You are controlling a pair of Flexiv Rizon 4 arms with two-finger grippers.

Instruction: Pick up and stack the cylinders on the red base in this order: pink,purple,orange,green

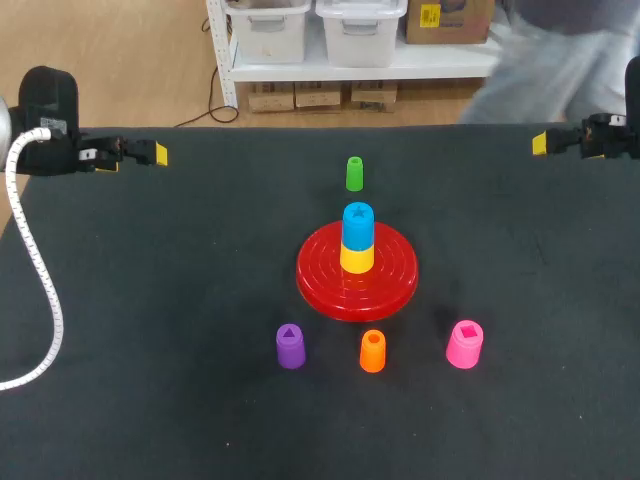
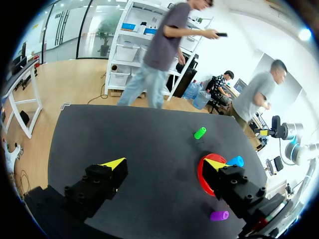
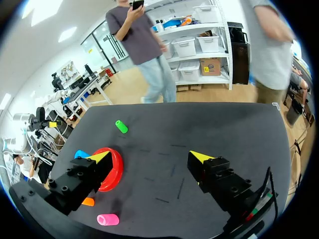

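1 black bench (image 1: 150, 300), everything sits on it. 2 arms, both parked at the far corners and well apart from the pieces. Taking the red base as the dial centre in the head view, the left arm (image 1: 50, 110) is at approx 10 o'clock and the right arm (image 1: 610, 135) at approx 2. A white ribbed cable (image 1: 40, 280) trails off the left arm down the bench's left side.

Left fingers (image 1: 158, 155): yellow tips spread apart in the wrist view, nothing btwn them, just bare bench below. Right fingers (image 1: 540, 143): same, spread apart and holding nothing.

1 red base (image 1: 395, 275), a round ridged disc near mid-bench.

6 cylinders total. 2 are on the base, stacked upright at its centre:
- yellow cylinder (image 1: 357, 258) at the bottom
- blue cylinder (image 1: 358, 222) on top of it, star mark on its top

4 stand loose on the bench, all upright, none touching the base:
- pink cylinder (image 1: 465, 343) at approx 4 o'clock
- purple cylinder (image 1: 290, 346) at approx 7
- orange cylinder (image 1: 372, 351) at 6, btwn purple and pink
- green cylinder (image 1: 354, 173) at 12, on the far side
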